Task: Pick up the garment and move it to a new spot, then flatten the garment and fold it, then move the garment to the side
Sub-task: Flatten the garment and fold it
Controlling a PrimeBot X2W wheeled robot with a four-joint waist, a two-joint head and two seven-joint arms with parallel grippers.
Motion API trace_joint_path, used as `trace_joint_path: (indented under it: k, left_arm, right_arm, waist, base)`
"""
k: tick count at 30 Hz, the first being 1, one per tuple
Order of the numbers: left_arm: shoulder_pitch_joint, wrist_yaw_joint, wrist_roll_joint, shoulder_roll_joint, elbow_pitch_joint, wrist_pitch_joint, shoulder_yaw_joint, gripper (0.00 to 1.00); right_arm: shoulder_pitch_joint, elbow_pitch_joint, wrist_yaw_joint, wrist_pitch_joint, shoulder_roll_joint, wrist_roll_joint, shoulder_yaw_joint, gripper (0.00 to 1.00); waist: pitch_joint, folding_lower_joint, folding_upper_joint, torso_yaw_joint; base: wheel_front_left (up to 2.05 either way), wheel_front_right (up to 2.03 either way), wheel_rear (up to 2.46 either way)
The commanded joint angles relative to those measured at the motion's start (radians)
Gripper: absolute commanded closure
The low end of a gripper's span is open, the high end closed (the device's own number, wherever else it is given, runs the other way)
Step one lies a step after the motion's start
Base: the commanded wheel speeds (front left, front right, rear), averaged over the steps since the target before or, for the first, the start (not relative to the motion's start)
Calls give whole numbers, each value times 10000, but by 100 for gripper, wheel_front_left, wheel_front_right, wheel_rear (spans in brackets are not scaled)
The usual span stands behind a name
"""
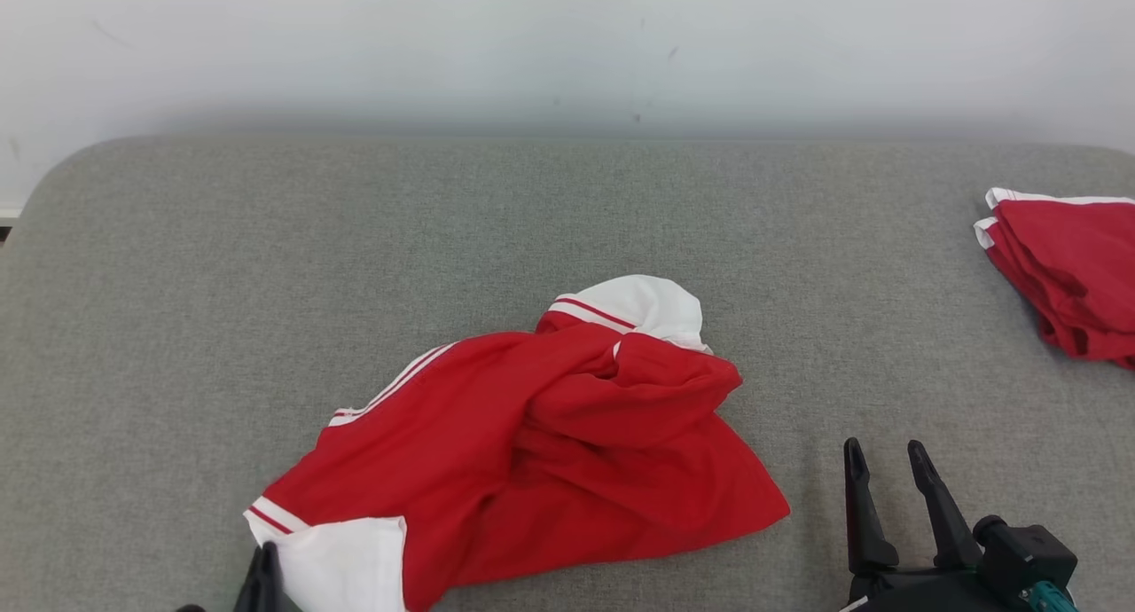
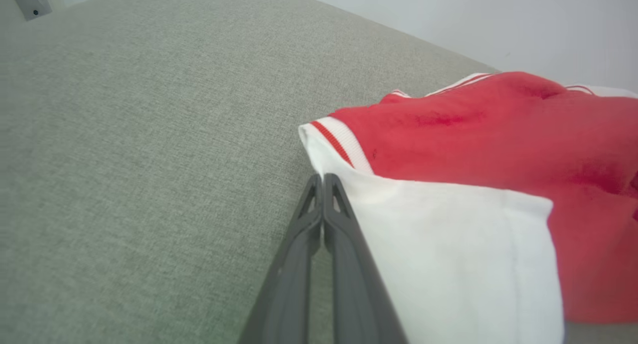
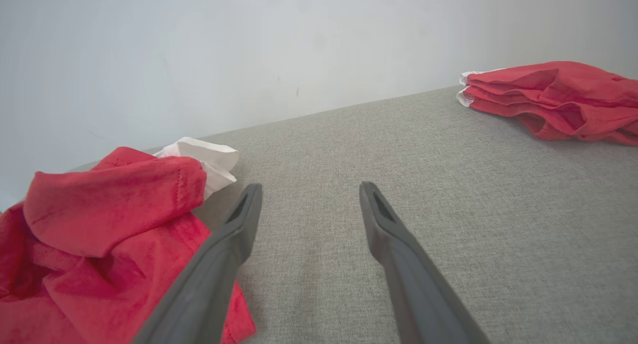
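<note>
**Left fingers shut at the sleeve's edge, right fingers spread beside the garment**

Your left gripper (image 2: 323,180) has its two dark fingers pressed together at the tips, with no cloth visible between them. The garment's white sleeve (image 2: 448,254) lies right against one of those fingers. Whether the finger touches the fabric or only overlaps it in the left wrist view, you cannot tell. On the fingers' other side is bare grey padded surface (image 2: 124,159).

Your right gripper (image 1: 884,448) stands with its fingers wide apart and nothing between them but the grey surface. They grip nothing.

The garment (image 1: 532,435), red with white sleeves and white striped trim, lies crumpled in a heap between your two grippers. In the head view, its near white sleeve is just beside the left fingertips. Its red hem ends near the right fingers, on their left side, without touching them. In the right wrist view, a bunched red fold rises just beside the left finger of that gripper.

A second red garment (image 1: 1064,275), folded into a stack, lies well beyond the right fingers and off to their right, near the surface's edge.
</note>
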Motion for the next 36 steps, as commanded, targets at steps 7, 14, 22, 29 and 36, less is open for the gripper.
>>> trace_joint_path:
  k: [7,14,22,29,36]
  left_arm:
    - [-102,-190,692,-290,-1100,-57,996,0]
    - [46,-499,1602,-527,-2132,-59,1216,0]
    - [242,-575,2447,-703,-2326,-60,1112,0]
    - [182,-564,2493,-735,-2207,-60,1024,0]
    - [116,-384,2063,-737,-2098,-61,726,0]
  right_arm:
    - [197,55,-26,-6,-2,20,57,0]
    - [-71,177,-26,-6,-4,-82,364,0]
    - [-1161,937,-26,-5,-152,-157,1278,0]
    - [-2615,2974,-26,307,-571,674,2176,0]
    - [-3820,4499,-26,555,-994,2091,3402,100]
  waist:
    - [-141,0,0,265]
    - [-195,0,0,413]
    - [-195,0,0,587]
    - [-252,0,0,965]
    - [-256,0,0,1418]
  base:
    - [0,0,0]
    - [0,0,0]
    - [0,0,0]
    - [0,0,0]
    - [0,0,0]
